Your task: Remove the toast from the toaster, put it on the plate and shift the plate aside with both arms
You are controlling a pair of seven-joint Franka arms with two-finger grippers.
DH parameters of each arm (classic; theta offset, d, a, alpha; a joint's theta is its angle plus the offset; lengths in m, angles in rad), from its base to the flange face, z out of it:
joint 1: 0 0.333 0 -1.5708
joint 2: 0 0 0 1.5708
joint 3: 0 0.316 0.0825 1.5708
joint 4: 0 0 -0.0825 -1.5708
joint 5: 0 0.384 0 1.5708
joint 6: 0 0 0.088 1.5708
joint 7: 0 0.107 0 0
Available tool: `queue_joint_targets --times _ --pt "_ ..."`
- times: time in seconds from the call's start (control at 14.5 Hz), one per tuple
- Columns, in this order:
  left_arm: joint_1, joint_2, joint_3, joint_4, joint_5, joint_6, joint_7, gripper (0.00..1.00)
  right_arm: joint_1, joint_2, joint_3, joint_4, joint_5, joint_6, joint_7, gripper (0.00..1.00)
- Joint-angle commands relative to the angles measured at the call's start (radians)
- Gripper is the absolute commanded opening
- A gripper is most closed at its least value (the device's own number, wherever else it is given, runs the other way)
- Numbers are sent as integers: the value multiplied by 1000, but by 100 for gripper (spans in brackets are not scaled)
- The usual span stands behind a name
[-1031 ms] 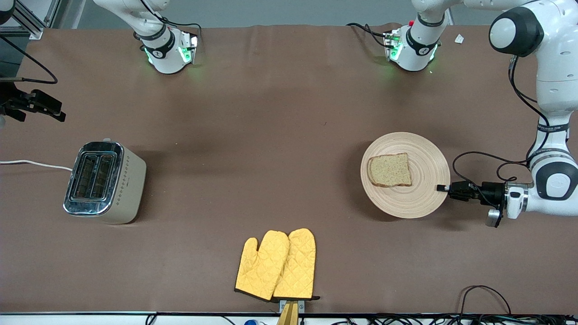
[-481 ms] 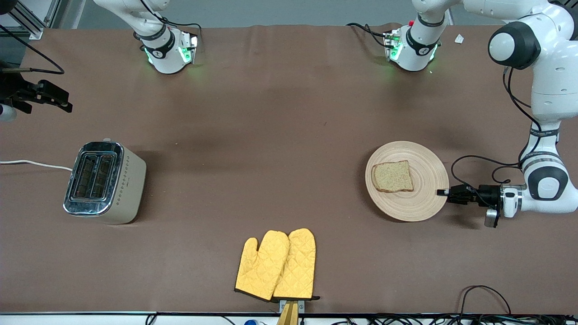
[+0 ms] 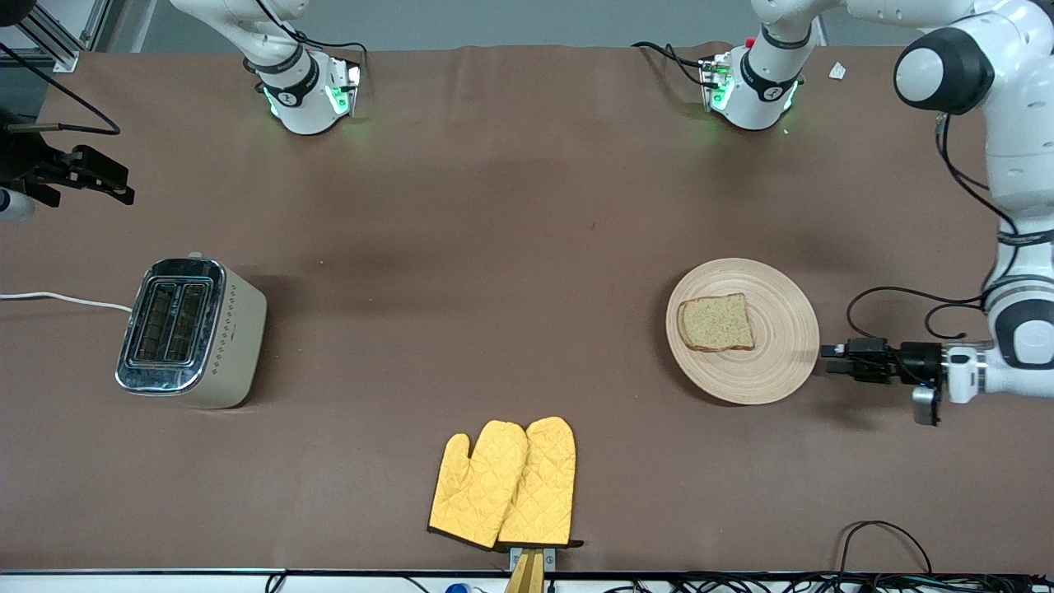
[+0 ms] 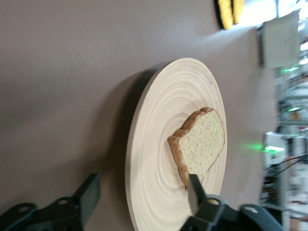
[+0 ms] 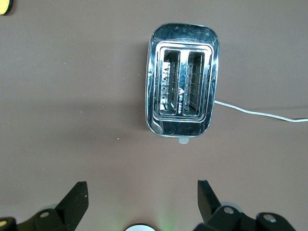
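The round wooden plate [image 3: 774,362] lies flat on the table toward the left arm's end, with the toast [image 3: 715,322] lying on it. My left gripper [image 3: 826,360] is open and empty, low and level, just off the plate's rim at the left arm's end. In the left wrist view the plate [image 4: 154,125] and the toast [image 4: 199,144] lie just ahead of the spread fingers of the left gripper [image 4: 142,195]. My right gripper [image 3: 122,188] is open and empty, up in the air over the table at the right arm's end; its own view [image 5: 142,192] looks down on the toaster.
A steel-topped beige toaster [image 3: 191,331] with two empty slots stands at the right arm's end, and it also shows in the right wrist view [image 5: 182,98]. Its white cord [image 3: 58,299] runs off the table. Two yellow oven mitts [image 3: 504,484] lie near the front edge.
The plate with the toast came down flat onto the table. My left gripper opened, let go of the rim and drew back toward the left arm's end. The right gripper shifted slightly.
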Motion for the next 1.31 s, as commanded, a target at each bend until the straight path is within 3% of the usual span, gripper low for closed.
queue_joint_targets --times 0.0,0.34,0.69,0.89,1.1,1.24 --pt "-96 -202 14 -11 206 -11 -122 100 1 -21 1 -14 -20 -12 7 100" --pt "-266 -451 3 -18 478 -21 -408 100 8 -23 1 -6 -20 -24 7 100" --pt "-420 -657 -3 -38 619 -122 -682 100 25 -15 -19 0 -24 0 1 100" --pt "-418 -802 -17 -199 616 -55 -756 100 24 -14 -22 0 -22 0 3 100" --pt "-415 -999 -16 -504 616 143 -756 100 25 -12 -74 1 -13 20 -8 100" --pt "-415 -1001 -13 -497 616 133 -757 100 25 -8 -79 11 -19 45 -8 100"
